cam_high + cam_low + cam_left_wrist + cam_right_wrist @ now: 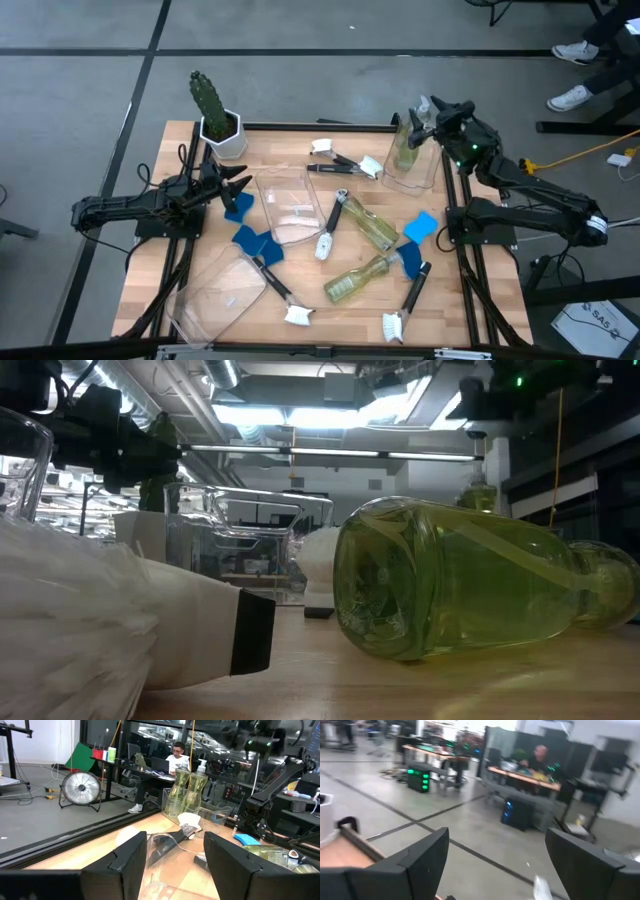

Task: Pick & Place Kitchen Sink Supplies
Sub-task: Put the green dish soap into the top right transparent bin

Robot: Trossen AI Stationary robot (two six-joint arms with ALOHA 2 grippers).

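The central clear bin (288, 207) anchors the table. Beside it on the cactus side, the left gripper (238, 187) waits with jaws spread, empty. Well across from it, the right gripper (428, 118), jaws also spread and empty, hangs over the far bin (412, 165) that holds upright soap bottles (403, 150). Two more bottles (362, 250), sponges (256, 243) and brushes (332, 228) lie loose around the central bin. A careless descent could topple the standing bottles.

— What surrounds the table?
— Grey concrete floor (300, 25) crossed by dark lines; a yellow cable (590, 153) lies at three o'clock.
— And beyond?
— A standing fan (80, 790), desks with a seated person (176, 751), and bright ceiling lights (290, 415) under exposed ducts.
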